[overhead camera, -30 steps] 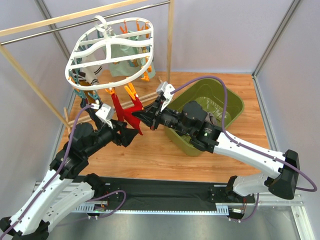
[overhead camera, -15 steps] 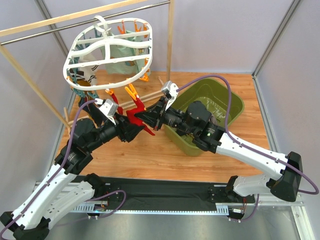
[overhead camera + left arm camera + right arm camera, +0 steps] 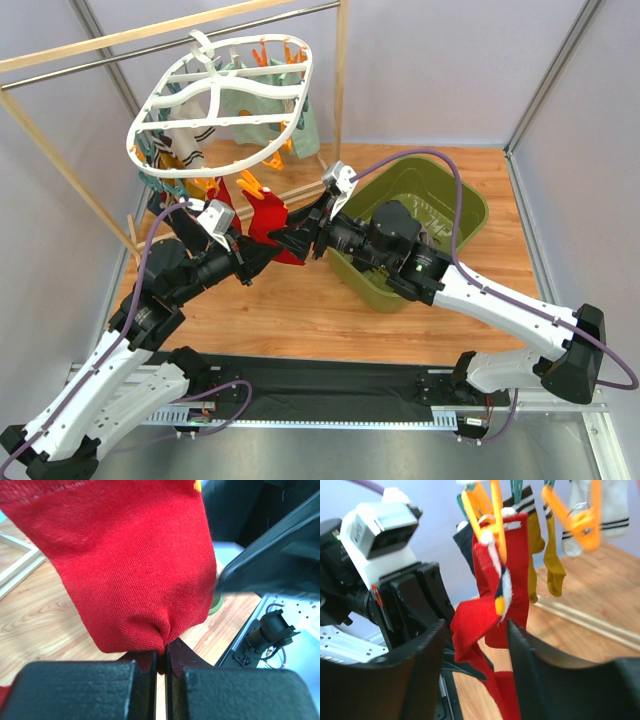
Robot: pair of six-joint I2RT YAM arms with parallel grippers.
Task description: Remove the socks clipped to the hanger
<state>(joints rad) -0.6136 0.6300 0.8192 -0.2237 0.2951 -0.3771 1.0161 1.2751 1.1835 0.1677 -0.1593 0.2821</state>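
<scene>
Red sock (image 3: 135, 565) hung pinched in the left gripper (image 3: 161, 662), jaws closed. The right gripper (image 3: 476, 630) straddled it, jaws apart.

In your left wrist view the red sock (image 3: 135, 565) runs off the top edge, so you can't see what it hangs from; its pinched fold vanishes between the pads of the left gripper (image 3: 161, 665); from above, that gripper's tips and those of the right gripper (image 3: 297, 240) are buried in red fabric, too small to separate; your right wrist view is blurred, the orange clip (image 3: 492, 515) cut by the upper edge, the sock's lower end lost at the bottom; the right arm (image 3: 500, 300) covers part of the green bin (image 3: 470, 212), contents unreadable.
</scene>
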